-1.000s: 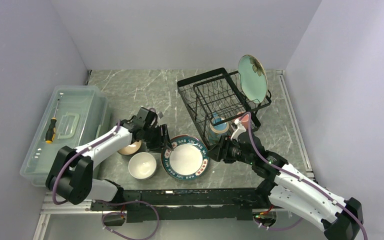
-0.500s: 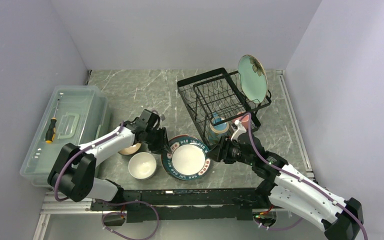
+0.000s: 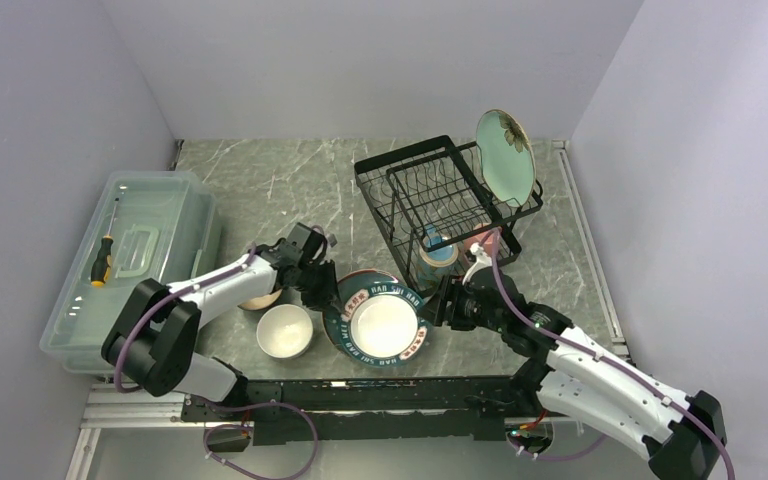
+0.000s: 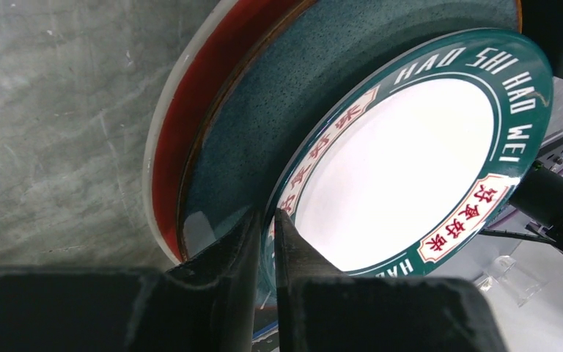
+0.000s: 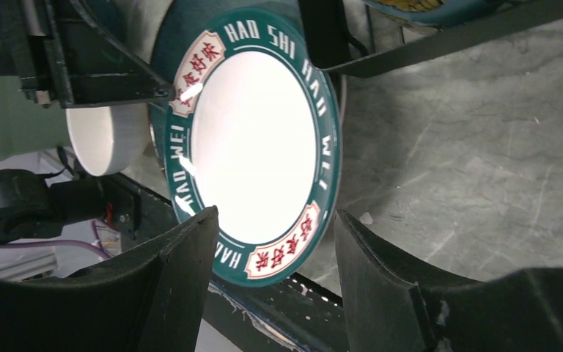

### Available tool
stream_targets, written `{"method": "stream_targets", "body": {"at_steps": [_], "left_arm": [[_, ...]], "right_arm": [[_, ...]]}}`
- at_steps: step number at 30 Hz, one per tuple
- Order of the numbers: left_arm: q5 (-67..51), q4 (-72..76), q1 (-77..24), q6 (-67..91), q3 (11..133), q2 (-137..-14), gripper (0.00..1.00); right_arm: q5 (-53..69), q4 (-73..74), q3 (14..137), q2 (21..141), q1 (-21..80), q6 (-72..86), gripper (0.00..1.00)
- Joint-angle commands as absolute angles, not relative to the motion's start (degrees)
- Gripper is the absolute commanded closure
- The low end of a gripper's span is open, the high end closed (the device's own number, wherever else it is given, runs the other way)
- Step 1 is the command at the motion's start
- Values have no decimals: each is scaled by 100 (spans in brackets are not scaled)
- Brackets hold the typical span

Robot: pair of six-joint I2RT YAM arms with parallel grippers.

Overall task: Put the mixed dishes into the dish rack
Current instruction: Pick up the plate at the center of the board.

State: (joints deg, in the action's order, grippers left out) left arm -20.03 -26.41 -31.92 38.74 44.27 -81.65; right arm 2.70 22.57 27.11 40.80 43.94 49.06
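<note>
The white plate with the lettered green rim is tilted up on its left edge, over a dark teal plate that lies flat under it. My left gripper is shut on that plate's rim, seen from above at the left gripper. My right gripper stands open, with the lettered plate's near edge between its fingers, untouched. The black dish rack holds a mint-green plate upright and a blue mug in its basket.
A white bowl sits left of the plates, and a brown bowl is half hidden under my left arm. A clear plastic box with a screwdriver stands at the far left. Something pink shows by the rack's front corner.
My left gripper has closed on the lettered plate's rim; the plate now tilts and has shifted slightly right. The right gripper's jaws stand a little wider.
</note>
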Motion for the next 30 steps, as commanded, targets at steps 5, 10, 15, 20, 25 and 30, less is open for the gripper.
{"method": "stream_targets", "body": {"at_steps": [5, 10, 15, 20, 25, 30], "left_arm": [[-2118, -2278, -3373, 4042, 4456, -8321, 86], [-2105, -2252, -3464, 4092, 4465, -8357, 89], [-2112, -2142, -3567, 4163, 4452, -8404, 91], [-2113, -2053, -3700, 4235, 4468, -8476, 93], [-2092, -2021, -3811, 4297, 4533, -8518, 94], [-2046, -2012, -3888, 4328, 4588, -8520, 95]], "right_arm": [[109, 2191, 2571, 4522, 4438, 5001, 38], [341, 1777, 2294, 4658, 4460, 5191, 38], [454, 1450, 2017, 4631, 4465, 5379, 38], [717, 946, 1752, 4519, 4465, 5674, 41], [661, 946, 1657, 4330, 4465, 5829, 48], [650, 972, 1635, 4147, 4465, 5926, 63]]}}
